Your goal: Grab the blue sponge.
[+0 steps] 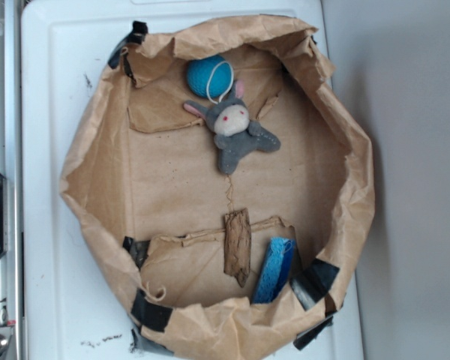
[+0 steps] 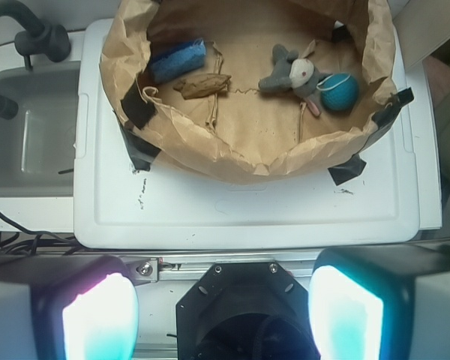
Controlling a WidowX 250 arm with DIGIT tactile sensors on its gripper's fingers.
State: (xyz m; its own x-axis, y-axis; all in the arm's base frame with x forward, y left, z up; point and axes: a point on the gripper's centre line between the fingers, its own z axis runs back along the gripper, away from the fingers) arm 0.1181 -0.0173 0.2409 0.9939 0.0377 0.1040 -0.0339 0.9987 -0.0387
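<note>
A wide crumpled brown paper basin (image 2: 232, 161) sits on the white counter (image 2: 247, 210), well ahead of the gripper (image 2: 223, 315), whose pads stand spread apart, holding nothing. The small flat bright blue ridged sponge (image 2: 178, 60) lies far ahead and left, by the basin wall, long axis running roughly crosswise.

The gripper (image 2: 223, 311) is hanging with its glowing fingers (image 2: 99, 319) spread wide, above a white lid (image 2: 240, 206). On it, a brown paper nest (image 2: 232, 154) is holding the blue sponge (image 2: 178, 60), a wood piece (image 2: 202, 85), a grey plush toy (image 2: 294, 75) and a teal ball (image 2: 339, 92).
</note>
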